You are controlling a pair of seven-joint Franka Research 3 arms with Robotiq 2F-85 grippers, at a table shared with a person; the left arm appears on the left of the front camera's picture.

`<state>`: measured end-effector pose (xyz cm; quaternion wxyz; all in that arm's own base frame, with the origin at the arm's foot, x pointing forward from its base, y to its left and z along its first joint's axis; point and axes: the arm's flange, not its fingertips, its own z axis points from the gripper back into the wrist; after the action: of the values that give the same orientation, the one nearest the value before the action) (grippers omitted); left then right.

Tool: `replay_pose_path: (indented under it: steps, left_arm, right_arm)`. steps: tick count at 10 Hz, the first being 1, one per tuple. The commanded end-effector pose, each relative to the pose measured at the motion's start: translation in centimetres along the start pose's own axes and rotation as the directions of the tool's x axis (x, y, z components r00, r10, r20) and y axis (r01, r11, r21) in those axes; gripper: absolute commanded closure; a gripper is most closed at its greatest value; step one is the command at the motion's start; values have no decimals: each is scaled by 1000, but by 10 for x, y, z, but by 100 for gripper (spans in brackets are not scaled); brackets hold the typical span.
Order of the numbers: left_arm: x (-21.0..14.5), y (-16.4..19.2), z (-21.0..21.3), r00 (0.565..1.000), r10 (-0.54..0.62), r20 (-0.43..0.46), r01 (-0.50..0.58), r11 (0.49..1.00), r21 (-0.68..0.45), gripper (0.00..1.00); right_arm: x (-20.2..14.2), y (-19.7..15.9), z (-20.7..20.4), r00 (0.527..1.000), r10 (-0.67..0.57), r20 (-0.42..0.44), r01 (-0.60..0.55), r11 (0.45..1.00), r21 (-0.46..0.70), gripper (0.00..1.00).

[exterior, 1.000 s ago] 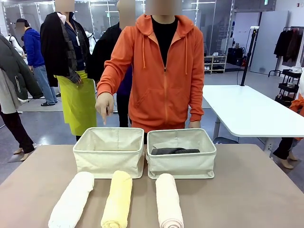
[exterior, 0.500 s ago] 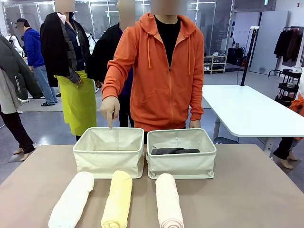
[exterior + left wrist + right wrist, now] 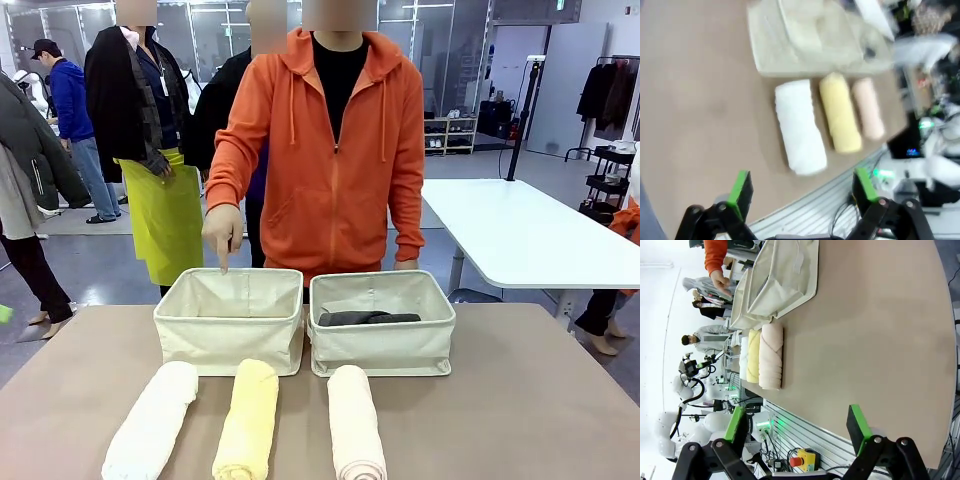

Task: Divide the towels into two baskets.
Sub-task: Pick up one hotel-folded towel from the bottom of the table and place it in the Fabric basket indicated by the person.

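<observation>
Now the person's hand (image 3: 222, 228) points one finger down at the back rim of the left basket (image 3: 228, 335). A moment ago the hand was a bit off to the side. It was already pointing at the rim and it is still pointing there now.

The towels have not moved. The white towel (image 3: 152, 420), the yellow towel (image 3: 247, 418) and the pink towel (image 3: 356, 420) lie side by side on the table (image 3: 520, 400), just in front of the baskets. The grey towel (image 3: 365, 318) lies inside the right basket (image 3: 382, 350). The left basket looks bare inside.

I think the person is showing where the next towel should go.

The left gripper (image 3: 802, 182) is wide open and holds nothing. The right gripper (image 3: 796, 424) is wide open too, with nothing in it.
</observation>
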<state>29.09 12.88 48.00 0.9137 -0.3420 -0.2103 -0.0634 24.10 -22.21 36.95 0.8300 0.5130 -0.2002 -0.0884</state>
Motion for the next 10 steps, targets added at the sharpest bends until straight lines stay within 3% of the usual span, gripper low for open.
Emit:
replay_pose_path:
  steps: [1, 5, 6, 7, 8, 10]
  left_arm:
    - [-9, -28, -61, 984, -54, -172, 68, 995, 78, 0]
    - [-19, -66, -142, 943, -114, -313, 192, 954, 232, 0]
    - [-24, -70, -157, 944, -126, -304, 214, 937, 276, 0]
    - [-27, -72, -167, 957, -81, -279, 165, 942, 293, 0]
    - [-32, -71, -180, 966, -63, -249, 155, 916, 370, 0]
    - [-45, -64, -208, 966, -56, -254, 149, 919, 364, 0]
  right_arm:
    - [-2, 3, 2, 1000, 11, -10, -11, 1000, 2, 0]
    - [-2, 3, 2, 1000, 11, -10, -11, 1000, 2, 0]
    - [-2, 3, 2, 1000, 11, -10, -11, 1000, 2, 0]
    - [-2, 3, 2, 1000, 11, -10, -11, 1000, 2, 0]
    - [-2, 3, 2, 1000, 11, -10, -11, 1000, 2, 0]
    - [-2, 3, 2, 1000, 11, -10, -11, 1000, 2, 0]
